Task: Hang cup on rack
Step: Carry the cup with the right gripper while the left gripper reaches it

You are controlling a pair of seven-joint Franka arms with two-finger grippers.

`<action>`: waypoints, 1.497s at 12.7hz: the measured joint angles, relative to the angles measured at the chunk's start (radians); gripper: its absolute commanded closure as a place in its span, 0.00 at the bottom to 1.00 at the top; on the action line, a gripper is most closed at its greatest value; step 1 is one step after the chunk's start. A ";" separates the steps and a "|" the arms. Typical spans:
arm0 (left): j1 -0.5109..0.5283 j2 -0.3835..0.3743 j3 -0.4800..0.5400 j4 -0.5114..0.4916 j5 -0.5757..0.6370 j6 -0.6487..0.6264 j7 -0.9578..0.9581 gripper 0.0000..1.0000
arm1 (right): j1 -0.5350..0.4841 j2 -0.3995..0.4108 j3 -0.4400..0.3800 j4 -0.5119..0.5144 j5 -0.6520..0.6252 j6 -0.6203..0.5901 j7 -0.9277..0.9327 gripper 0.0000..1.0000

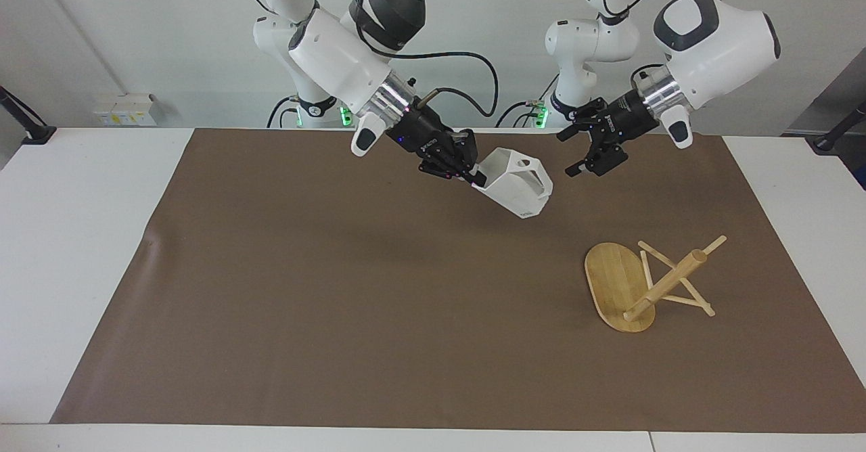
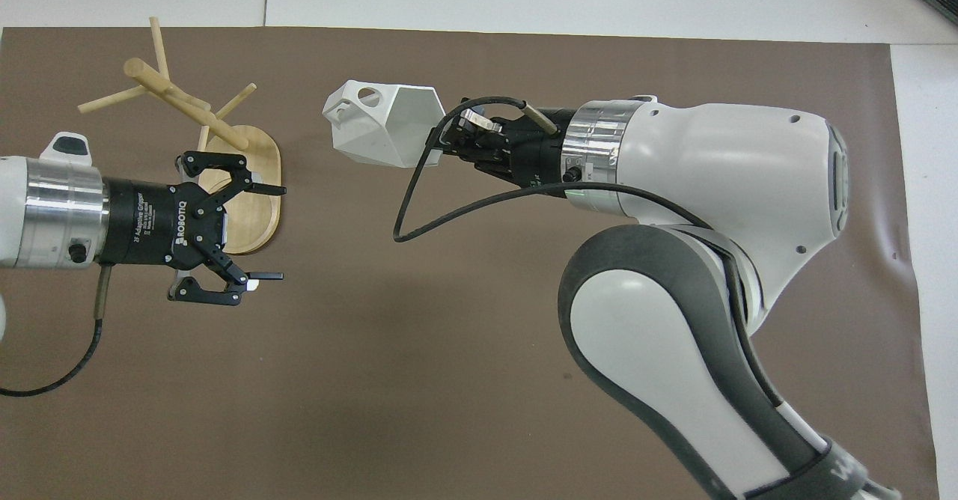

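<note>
The cup point(image 1: 517, 187) point(image 2: 378, 129), white and faceted, hangs tilted in the air over the mat's middle. My right gripper point(image 1: 477, 178) point(image 2: 438, 141) is shut on its rim. Its blocky handle point(image 2: 359, 99), with the round hole, points toward the left arm's end. The rack point(image 1: 619, 283) point(image 2: 243, 193) has its oval bamboo base on the mat at that end. Its post point(image 1: 666, 283) point(image 2: 183, 107) and thin pegs show slanted in both views. My left gripper point(image 1: 570, 155) point(image 2: 273, 233) hangs open and empty, its fingertips pointing toward the cup. It is well above the rack and apart from both.
A brown mat point(image 1: 304, 289) covers most of the white table point(image 1: 81, 235). The right arm's large elbow point(image 2: 673, 350) fills much of the overhead view. A cable point(image 2: 449, 212) loops below the right wrist.
</note>
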 measured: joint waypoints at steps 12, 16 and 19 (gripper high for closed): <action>0.042 0.157 -0.068 0.121 -0.235 0.075 -0.003 0.00 | 0.000 0.000 0.021 0.001 0.000 -0.104 -0.020 1.00; 0.028 0.158 -0.081 0.123 -0.235 0.050 -0.003 0.00 | 0.000 0.000 0.021 0.001 0.000 -0.104 -0.020 1.00; 0.013 0.158 -0.082 0.123 -0.235 0.051 -0.003 0.00 | 0.000 0.000 0.021 0.001 0.000 -0.104 -0.020 1.00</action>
